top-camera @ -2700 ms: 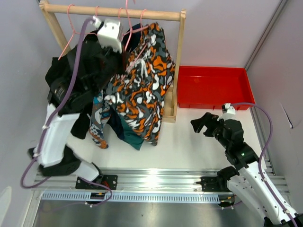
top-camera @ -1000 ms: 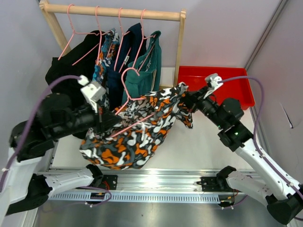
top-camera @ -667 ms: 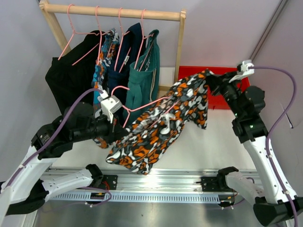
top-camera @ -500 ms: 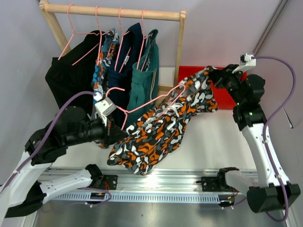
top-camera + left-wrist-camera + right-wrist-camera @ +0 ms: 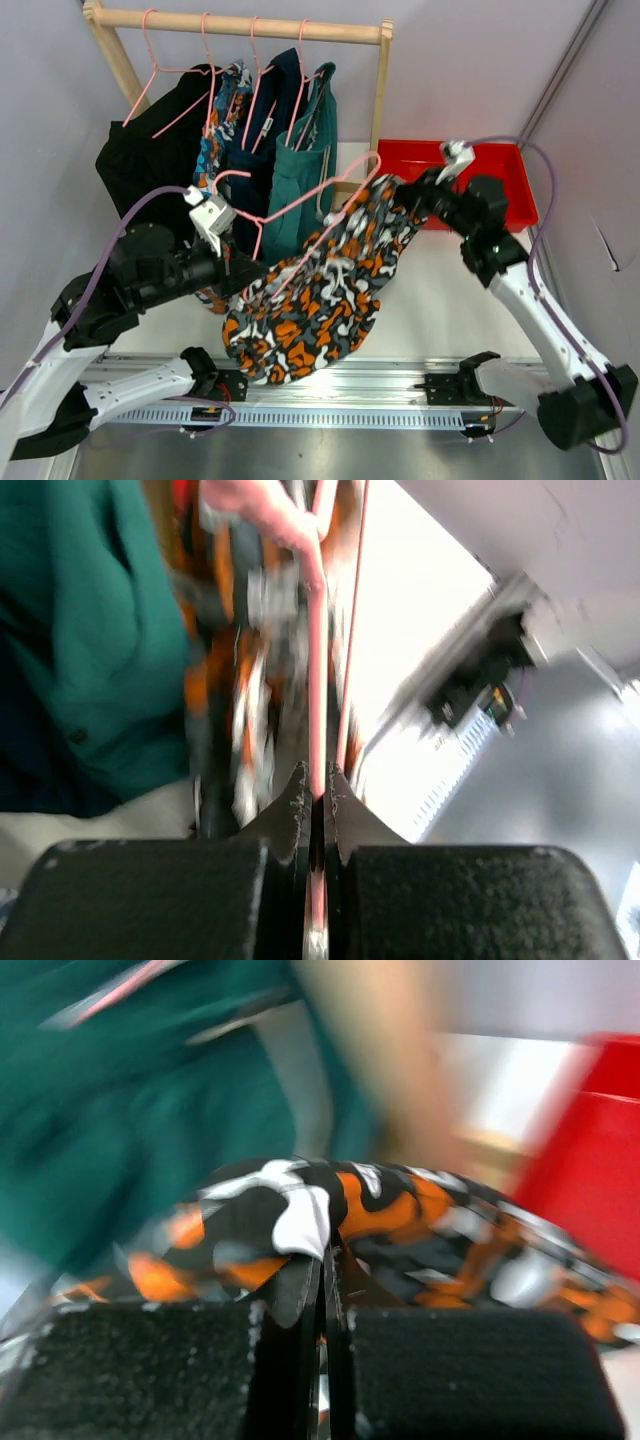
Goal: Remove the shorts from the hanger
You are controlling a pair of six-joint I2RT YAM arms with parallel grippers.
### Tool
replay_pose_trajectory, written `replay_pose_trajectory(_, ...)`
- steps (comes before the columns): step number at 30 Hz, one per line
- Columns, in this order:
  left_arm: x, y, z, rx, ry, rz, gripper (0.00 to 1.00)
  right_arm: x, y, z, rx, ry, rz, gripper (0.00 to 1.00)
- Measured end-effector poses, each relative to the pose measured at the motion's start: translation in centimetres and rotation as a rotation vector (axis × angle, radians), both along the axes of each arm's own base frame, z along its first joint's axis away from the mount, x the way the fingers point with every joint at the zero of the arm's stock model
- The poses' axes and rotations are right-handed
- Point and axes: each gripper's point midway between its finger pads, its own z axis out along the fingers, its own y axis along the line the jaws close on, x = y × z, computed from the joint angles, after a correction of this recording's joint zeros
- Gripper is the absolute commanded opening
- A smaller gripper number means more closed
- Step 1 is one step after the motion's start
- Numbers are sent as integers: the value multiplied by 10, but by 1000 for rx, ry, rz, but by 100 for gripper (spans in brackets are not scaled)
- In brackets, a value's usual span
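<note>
Black-orange-white patterned shorts [image 5: 310,300] sag between my two arms, draped over a pink wire hanger [image 5: 374,160]. My left gripper [image 5: 240,272] is shut on the hanger's wire [image 5: 318,680], low at centre left. My right gripper [image 5: 412,195] is shut on the shorts' upper edge [image 5: 300,1210], in front of the rack's right post. On the rail behind hang black shorts [image 5: 150,160], blue patterned shorts [image 5: 215,130], navy shorts [image 5: 265,120] and teal shorts [image 5: 300,175]. Both wrist views are blurred.
The wooden rack [image 5: 240,22] stands at the back, its right post [image 5: 378,100] close to my right gripper. A red bin [image 5: 500,165] sits at the back right. A metal rail [image 5: 330,385] runs along the near edge.
My right gripper has swung down and left with the shorts' edge, off the red bin's side. The shorts now sag lower and bunch toward the near rail. The hanger tilts up to the right.
</note>
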Motion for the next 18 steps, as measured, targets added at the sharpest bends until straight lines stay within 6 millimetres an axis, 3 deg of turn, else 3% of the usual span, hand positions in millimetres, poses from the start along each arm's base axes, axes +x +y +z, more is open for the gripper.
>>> replay_pose_trajectory(5, 47, -13, 26, -60, -109, 158, 0, -106, 72, 18, -10, -121, 338, 0)
replay_pose_trajectory(8, 82, -21, 44, -105, -181, 278, 0, -140, 81, 40, -15, -184, 414, 0)
replay_pose_trajectory(11, 101, -28, 50, -120, -204, 341, 0, -129, 65, 65, -61, -225, 282, 0)
replay_pose_trajectory(14, 102, -26, 52, -144, -206, 359, 0, -93, 31, 105, -104, -276, 36, 0)
replay_pose_trajectory(18, 86, -7, 49, -188, -204, 369, 0, -21, -50, 194, -105, -361, -345, 0)
